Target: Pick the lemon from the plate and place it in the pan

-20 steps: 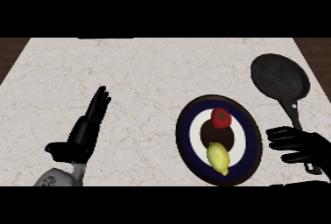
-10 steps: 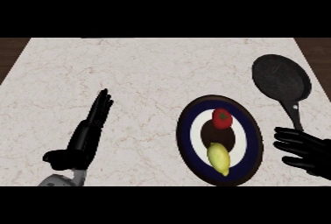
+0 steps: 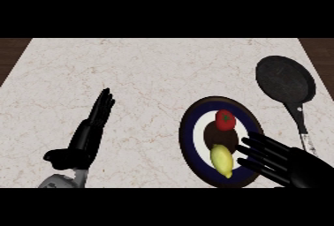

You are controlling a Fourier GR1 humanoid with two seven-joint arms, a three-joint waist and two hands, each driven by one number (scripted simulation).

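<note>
Pale veined marble forms the counter (image 3: 163, 70), with dark wood at its far corners. The right hand (image 3: 287, 161), fingers spread straight, covers the near right rim of the dark-rimmed plate (image 3: 195, 114). The smooth yellow lemon (image 3: 222, 160) lies there, near a red tomato (image 3: 225, 120). The matte black pan (image 3: 285, 79) sits far right. The left hand (image 3: 88, 132) rests open, fingers straight.

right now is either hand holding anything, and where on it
Nothing is held. The right hand is open beside the lemon on the plate; the left hand rests open.
</note>
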